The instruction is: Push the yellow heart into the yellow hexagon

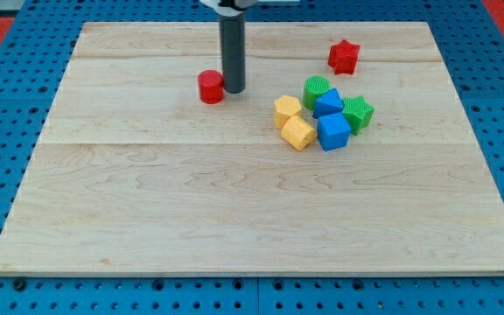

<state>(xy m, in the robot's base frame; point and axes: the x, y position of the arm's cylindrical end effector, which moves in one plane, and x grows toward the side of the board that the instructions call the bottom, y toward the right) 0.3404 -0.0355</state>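
Two yellow blocks touch each other right of the board's middle: the upper one [287, 109] and the lower one [298, 133]. Which is the heart and which the hexagon I cannot tell for sure; the lower looks more heart-like. My tip [233, 90] stands on the board up and to the left of them, right beside a red cylinder [210, 87], on its right side. About a block's width separates my tip from the upper yellow block.
Packed against the yellow blocks on their right are a green block [316, 88], a blue block [328, 102], a blue cube [332, 132] and a green star-like block [357, 114]. A red star [343, 57] lies alone near the view's top right.
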